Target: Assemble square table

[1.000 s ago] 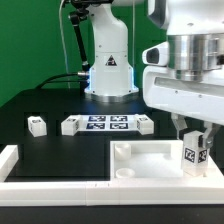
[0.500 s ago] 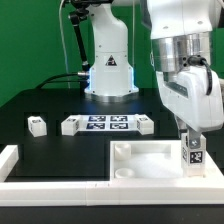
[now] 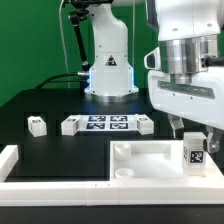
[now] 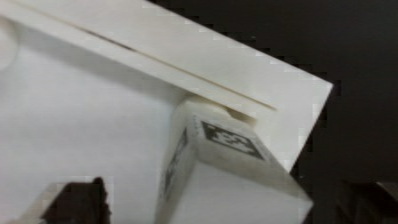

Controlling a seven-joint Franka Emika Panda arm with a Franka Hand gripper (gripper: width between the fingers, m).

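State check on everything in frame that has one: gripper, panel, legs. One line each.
gripper: open, fingers either side of the corner leg, gap showing in the wrist view.
corner leg: upright in the panel's corner, at the exterior view's right.
panel: flat on the table, sockets up.
loose leg: on the table, unattached.

Bright, even light fills the exterior view; the white panel [image 3: 150,165] is nearly washed out, and the black table [image 3: 60,100] shows no glare. The wrist view is soft and grainy. The dark fingers [image 4: 75,203] are blurred, and the leg [image 4: 228,155] between them has one grey, shaded side.
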